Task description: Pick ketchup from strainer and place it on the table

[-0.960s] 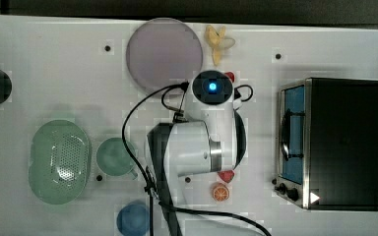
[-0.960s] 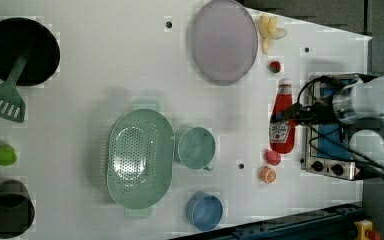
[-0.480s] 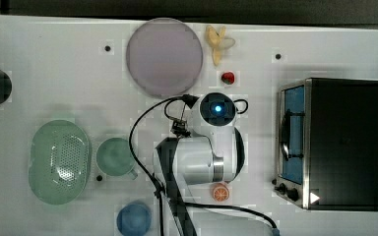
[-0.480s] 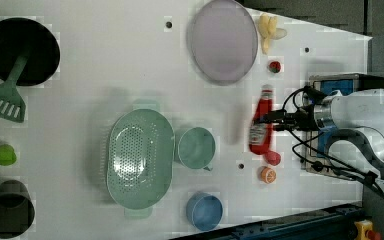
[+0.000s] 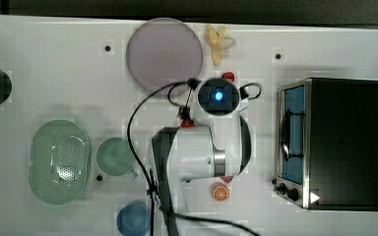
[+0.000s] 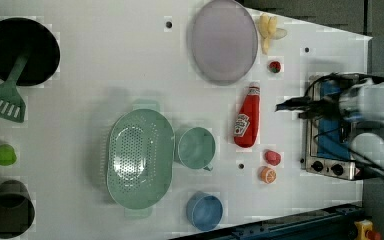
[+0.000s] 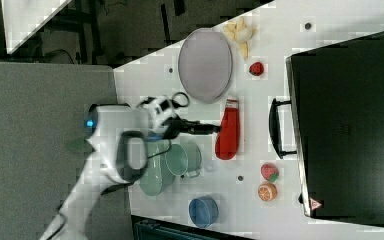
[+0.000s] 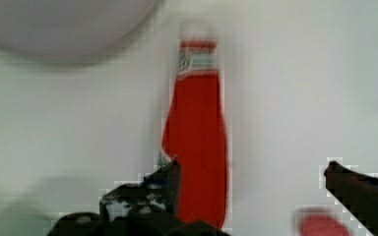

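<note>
Around my end effector (image 8: 248,172) the counter (image 6: 105,65) holds the bottle and cup toward the strainer (image 6: 140,159). Close by crowd the bottle (image 6: 246,118), plate (image 6: 224,40), cup (image 6: 196,148) and oven (image 5: 342,142); two small fruits (image 6: 270,166) sit beside the oven.

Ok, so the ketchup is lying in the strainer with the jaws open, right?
Not quite. The ketchup lies on the table, between the purple plate and the strawberry, well apart from the strainer, as the left view shows. The jaws are open in the wrist view.
</note>
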